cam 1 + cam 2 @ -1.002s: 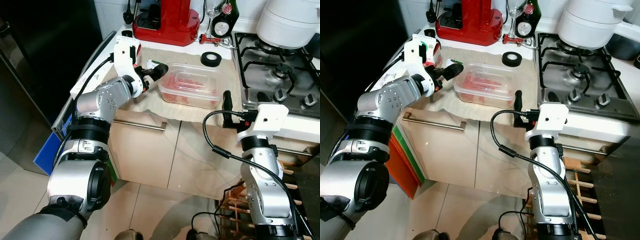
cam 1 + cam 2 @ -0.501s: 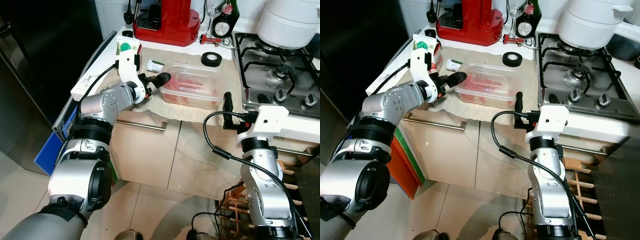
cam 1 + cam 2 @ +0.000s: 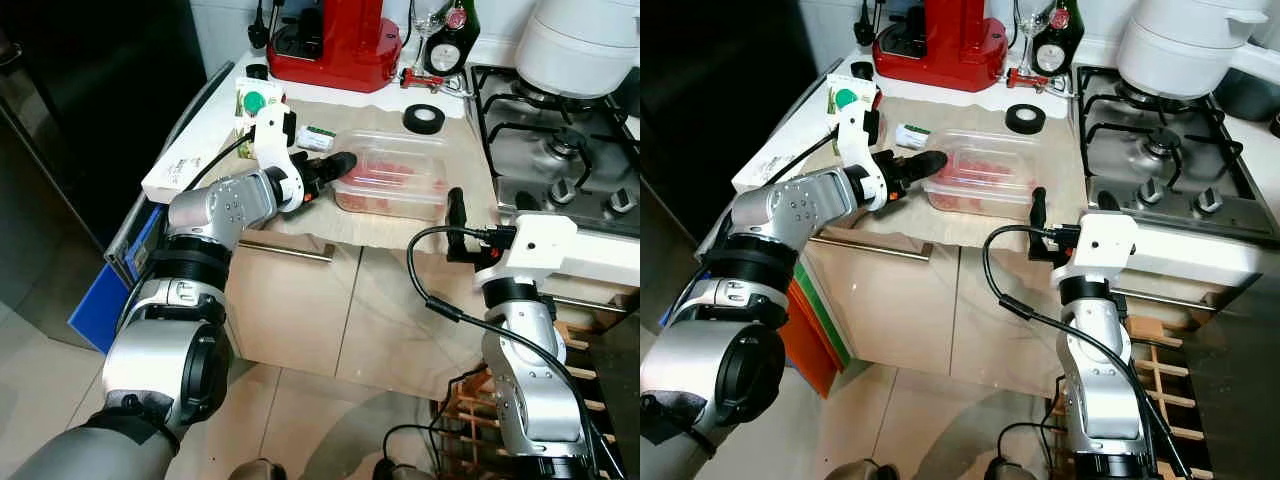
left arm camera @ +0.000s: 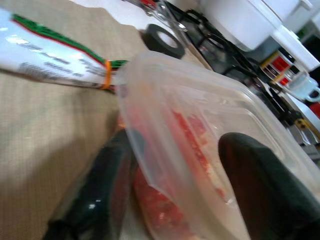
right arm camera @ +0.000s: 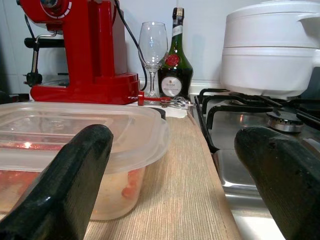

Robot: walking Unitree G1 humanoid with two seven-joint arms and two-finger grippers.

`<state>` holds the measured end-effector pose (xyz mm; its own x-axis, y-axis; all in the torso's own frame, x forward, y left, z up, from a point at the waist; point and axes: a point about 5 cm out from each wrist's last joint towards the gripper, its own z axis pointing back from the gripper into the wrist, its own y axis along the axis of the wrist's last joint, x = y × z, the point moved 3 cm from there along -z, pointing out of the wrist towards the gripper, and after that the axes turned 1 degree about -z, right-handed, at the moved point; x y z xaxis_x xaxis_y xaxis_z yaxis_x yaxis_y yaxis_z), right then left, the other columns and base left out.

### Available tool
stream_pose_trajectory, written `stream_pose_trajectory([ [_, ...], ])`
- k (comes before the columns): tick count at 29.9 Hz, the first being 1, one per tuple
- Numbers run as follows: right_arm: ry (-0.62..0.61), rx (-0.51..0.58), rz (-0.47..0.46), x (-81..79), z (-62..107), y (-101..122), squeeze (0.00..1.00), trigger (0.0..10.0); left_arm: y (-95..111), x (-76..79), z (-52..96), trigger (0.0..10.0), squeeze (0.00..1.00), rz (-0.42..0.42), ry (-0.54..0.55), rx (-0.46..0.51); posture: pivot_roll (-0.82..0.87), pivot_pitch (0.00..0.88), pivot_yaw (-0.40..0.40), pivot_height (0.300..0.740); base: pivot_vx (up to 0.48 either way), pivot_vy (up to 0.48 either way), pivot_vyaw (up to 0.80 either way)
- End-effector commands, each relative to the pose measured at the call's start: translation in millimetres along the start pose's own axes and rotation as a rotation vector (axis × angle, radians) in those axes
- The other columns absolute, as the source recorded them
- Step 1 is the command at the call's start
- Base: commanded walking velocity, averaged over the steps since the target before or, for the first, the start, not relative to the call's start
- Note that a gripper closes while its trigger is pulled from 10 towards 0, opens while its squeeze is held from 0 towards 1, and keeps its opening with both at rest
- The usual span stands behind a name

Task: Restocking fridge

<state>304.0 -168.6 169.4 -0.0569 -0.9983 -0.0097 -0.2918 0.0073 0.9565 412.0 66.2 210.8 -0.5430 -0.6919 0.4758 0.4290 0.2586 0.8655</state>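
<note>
Head views are bright and evenly lit, sharp across the counter [image 3: 400,225], with soft shadows only. The fridge [image 3: 90,110] on the left sits nearly black. Glare glints off the cupboard door [image 3: 930,310] and floor. Left wrist view is blurred up close, the tub [image 4: 200,150] smeared. Right wrist view blurs its near fingers [image 5: 75,175]; the pot [image 5: 270,47] is crisp.

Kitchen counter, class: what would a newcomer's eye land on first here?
Probably the clear lidded container of red food at the counter's front, with the left gripper closing around its corner. Behind it stands a bright red appliance, and the right gripper waits open near the stove.
</note>
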Motion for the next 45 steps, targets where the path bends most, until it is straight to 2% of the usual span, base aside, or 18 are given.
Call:
stream_pose_trajectory([
  [1,-0.008,0.007,0.003,2.0,-0.2,3.2,0.0,10.0,-1.4,4.3,0.3,0.0,0.0,-0.012,-0.027,-0.011,-0.01,0.076,0.02,0.74,0.0,0.0,0.0],
  [8,-0.008,0.005,0.003,1.7,-0.5,2.8,0.0,10.0,-1.6,2.9,1.5,0.0,0.0,-0.02,-0.026,0.002,0.0,0.076,0.018,0.74,0.0,0.0,0.0],
  [12,-0.007,0.005,0.003,1.6,-0.7,2.7,0.0,10.0,9.6,1.8,3.5,0.0,0.0,0.002,-0.023,0.074,0.0,0.076,0.017,0.74,0.0,0.0,0.0],
  [15,-0.008,0.004,0.003,2.0,-0.7,2.6,0.0,10.0,30.1,7.9,8.1,0.0,0.0,0.026,-0.063,0.195,0.0,0.077,0.016,0.74,0.0,0.0,0.0],
  [20,-0.008,0.005,0.005,2.2,-0.8,2.7,0.0,10.0,45.0,14.6,13.2,0.0,0.0,0.038,-0.104,0.288,-0.01,0.078,0.016,0.74,0.0,0.0,0.0],
  [26,-0.012,0.004,0.007,3.2,-0.1,2.0,0.0,10.0,49.5,17.7,19.6,0.0,0.0,-0.056,-0.099,0.344,0.0,0.078,0.018,0.74,0.0,0.0,0.0],
  [27,-0.018,0.001,0.01,4.5,1.3,1.0,0.0,10.0,46.8,22.4,26.4,0.0,0.0,-0.14,-0.117,0.366,0.0,0.077,0.018,0.74,0.0,0.0,0.0],
  [28,-0.019,-0.001,0.011,4.9,1.7,0.4,0.0,10.0,44.8,23.3,28.5,0.0,0.0,-0.159,-0.121,0.366,0.0,0.077,0.018,0.74,0.0,0.0,0.0],
  [35,-0.011,-0.004,0.012,3.4,0.7,-1.5,0.0,10.0,44.5,18.1,35.1,0.0,0.0,-0.15,-0.096,0.42,0.01,0.068,0.016,0.74,0.0,0.0,0.0],
  [37,-0.011,-0.002,0.014,3.5,-0.1,-1.6,0.0,10.0,49.6,17.1,40.7,0.0,0.0,-0.229,-0.05,0.459,0.01,0.064,0.017,0.74,0.0,0.0,0.0],
  [40,-0.011,-0.001,0.014,3.5,-0.2,-1.7,0.0,10.0,49.4,16.2,42.6,0.0,0.0,-0.252,-0.033,0.465,0.01,0.064,0.017,0.74,0.0,0.0,0.0],
  [44,-0.013,-0.002,0.019,3.6,0.2,-2.9,0.0,10.0,39.7,14.0,41.7,0.0,0.0,-0.346,0.003,0.451,0.01,0.058,0.019,0.74,0.0,0.0,0.0],
  [45,-0.013,-0.002,0.02,3.5,0.2,-3.2,0.0,10.0,38.1,12.4,40.6,1.8,0.0,-0.361,0.026,0.447,0.01,0.058,0.019,0.74,0.0,0.0,0.0],
])
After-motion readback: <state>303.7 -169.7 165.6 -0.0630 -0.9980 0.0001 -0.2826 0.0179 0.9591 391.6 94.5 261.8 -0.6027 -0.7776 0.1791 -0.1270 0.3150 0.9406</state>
